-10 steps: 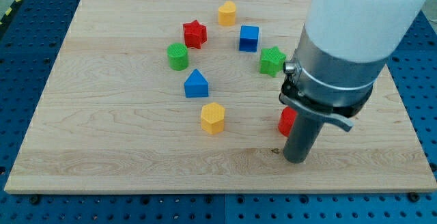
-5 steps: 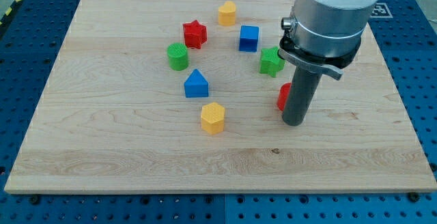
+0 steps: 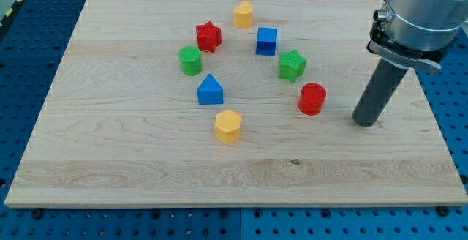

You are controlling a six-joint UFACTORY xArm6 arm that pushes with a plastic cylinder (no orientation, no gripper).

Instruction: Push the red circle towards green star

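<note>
A short red circle [image 3: 312, 98] block is seen upright on the wooden board, right of centre. A green star [image 3: 292, 65] block is placed near it, toward the board's top edge, slightly left, not touching.

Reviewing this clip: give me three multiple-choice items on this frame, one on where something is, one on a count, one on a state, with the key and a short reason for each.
1. Where is my tip relative to the red circle?
A. To the view's right of it, apart
B. To the view's left of it, touching
C. Resting on top of it

2. How many blocks lie on the wooden board?
A. Six
B. Eight
C. Ten

3. How do the red circle and the green star stand to each other?
A. Stacked
B. Pressed together
C. Close, with a small gap

Key: 1 A, bare board shows between the tip and the circle. 2 B, two red, two green, two blue and two yellow blocks are there. 3 C, a sliver of wood separates them, the circle lying toward the view's bottom right of the star.
</note>
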